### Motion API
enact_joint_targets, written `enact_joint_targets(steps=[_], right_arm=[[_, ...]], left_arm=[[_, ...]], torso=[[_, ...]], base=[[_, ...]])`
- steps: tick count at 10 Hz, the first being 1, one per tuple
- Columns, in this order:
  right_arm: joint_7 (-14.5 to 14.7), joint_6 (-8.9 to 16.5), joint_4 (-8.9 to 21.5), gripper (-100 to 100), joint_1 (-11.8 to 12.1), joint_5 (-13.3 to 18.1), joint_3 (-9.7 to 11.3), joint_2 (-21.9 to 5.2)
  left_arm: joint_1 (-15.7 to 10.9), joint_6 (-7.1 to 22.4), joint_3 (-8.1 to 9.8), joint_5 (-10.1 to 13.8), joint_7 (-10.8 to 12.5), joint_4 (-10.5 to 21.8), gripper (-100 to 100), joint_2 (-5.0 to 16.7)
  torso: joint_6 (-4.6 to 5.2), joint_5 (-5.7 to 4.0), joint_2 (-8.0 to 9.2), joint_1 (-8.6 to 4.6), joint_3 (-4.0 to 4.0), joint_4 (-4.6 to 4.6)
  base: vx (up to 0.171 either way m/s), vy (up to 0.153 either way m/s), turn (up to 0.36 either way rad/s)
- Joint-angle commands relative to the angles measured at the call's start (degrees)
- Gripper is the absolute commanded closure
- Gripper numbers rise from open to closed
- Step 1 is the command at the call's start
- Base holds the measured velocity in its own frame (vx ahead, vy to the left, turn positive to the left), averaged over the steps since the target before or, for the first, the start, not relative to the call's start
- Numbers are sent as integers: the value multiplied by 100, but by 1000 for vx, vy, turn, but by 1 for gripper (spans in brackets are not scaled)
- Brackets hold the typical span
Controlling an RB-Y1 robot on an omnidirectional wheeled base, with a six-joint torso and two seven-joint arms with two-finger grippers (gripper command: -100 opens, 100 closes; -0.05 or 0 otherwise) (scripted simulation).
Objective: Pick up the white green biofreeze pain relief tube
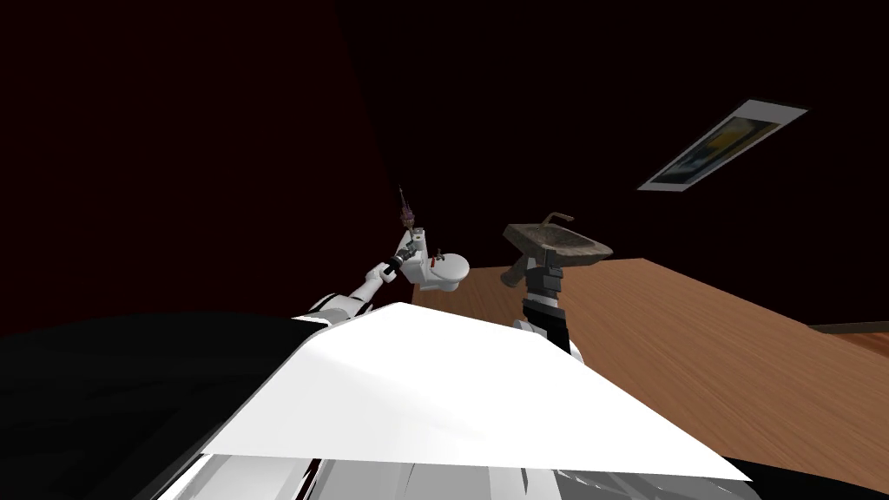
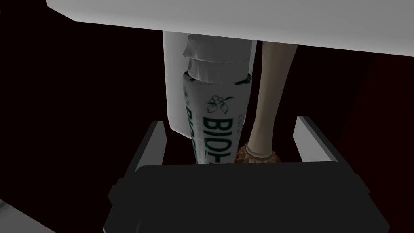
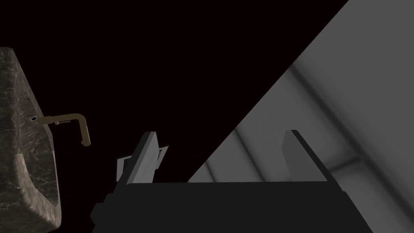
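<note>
The left gripper (image 2: 230,121) gaped empty around the Biofreeze tube (image 2: 214,117) atop the toilet tank (image 1: 418,260), aligned for closing.

My feeds are dim; the walls (image 1: 217,130) sink to a near-black dark red. In the head view my own white body in the foreground catches the most light, and the wide lens splays the edges. The tube (image 2: 214,121) lies in grey shade, its lettering legible.
</note>
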Motion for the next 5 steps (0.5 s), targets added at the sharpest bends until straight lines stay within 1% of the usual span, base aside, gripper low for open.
enact_joint_targets(steps=[1,2,3,4,5], right_arm=[[0,0,0,0,0,0,0,0],[0,0,0,0,0,0,0,0],[0,0,0,0,-1,0,0,0],[0,0,0,0,-1,0,0,0],[0,0,0,0,0,0,0,0]], left_arm=[[-77,-11,1,3,6,175,-100,9],[-330,-87,29,49,-58,380,-100,-3],[-423,-87,29,49,-58,444,-100,-3],[-565,-87,29,49,-58,762,-100,-3],[-793,-162,58,94,-121,966,-100,-16]], torso=[[0,0,0,0,0,0],[0,0,-11,2,-6,-2],[4,0,1,1,0,0],[2,0,8,2,4,2],[-1,0,0,2,0,0]], base=[[-17,-8,15],[-75,-3,-114],[-99,0,-70],[-52,-6,3],[-78,-8,-115]])
